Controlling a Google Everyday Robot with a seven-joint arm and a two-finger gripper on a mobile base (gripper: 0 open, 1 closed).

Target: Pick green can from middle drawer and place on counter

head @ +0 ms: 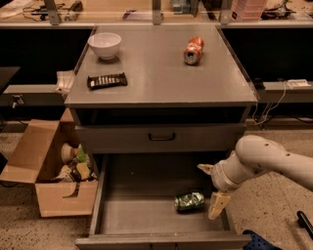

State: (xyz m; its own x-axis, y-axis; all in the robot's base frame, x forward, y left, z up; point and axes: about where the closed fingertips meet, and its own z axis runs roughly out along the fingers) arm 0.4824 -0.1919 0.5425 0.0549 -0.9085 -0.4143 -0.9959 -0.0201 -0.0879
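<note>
Now: hand (212, 187) in middle drawer (142, 215), R side.
Spread open, empty; green can (190, 200) lies on its side just beside it.

Spread gripper (212, 187) beside green can (190, 200)

Views: one camera view.
Position: raised, in front of the grey metal drawer cabinet, on its drawer-front side.
Direction: forward and steeply down. The flat matte grey counter (156, 78) fills the upper centre, and the open grey metal middle drawer (142, 217) fills the lower centre.
Nearness: fairly close; the cabinet spans most of the frame.
Frame limits: pale wooden bench (107, 14) along the top edge, brown cardboard box (29, 156) at lower left.
Gripper: two-finger gripper (213, 187) on a white arm, lower right, over the drawer's right side, fingers spread.
</note>
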